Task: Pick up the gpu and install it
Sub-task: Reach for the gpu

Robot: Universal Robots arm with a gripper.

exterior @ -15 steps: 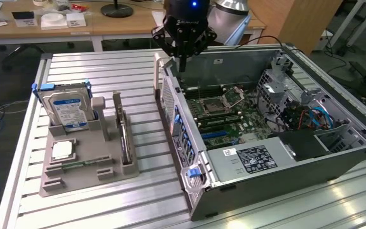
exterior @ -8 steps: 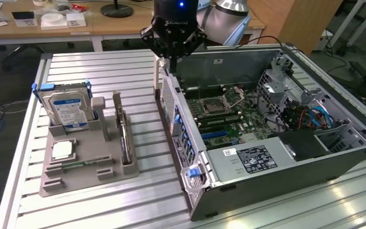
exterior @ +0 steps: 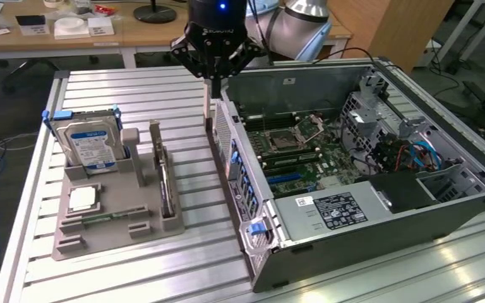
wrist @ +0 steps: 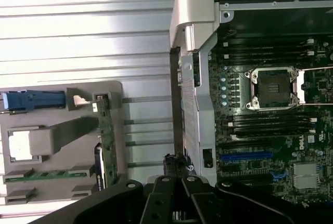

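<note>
Claw (exterior: 216, 83) hangs above the rear wall of the open computer case (exterior: 377, 243), fingers drawn together with nothing between them. The gpu (exterior: 165, 186) stands on edge in the grey holder (exterior: 129, 189) on the tabletop (exterior: 141, 88), beside the case and apart from the claw. The wrist view brings out its green board edge; the exterior view shows a blue-labelled hard drive (exterior: 91, 142) upright in that holder.

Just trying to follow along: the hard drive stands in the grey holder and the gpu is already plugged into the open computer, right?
Not quite. The exterior view shows the gpu standing on edge in the grey holder too, not in the open computer. The hard drive does stand in the holder.
</note>
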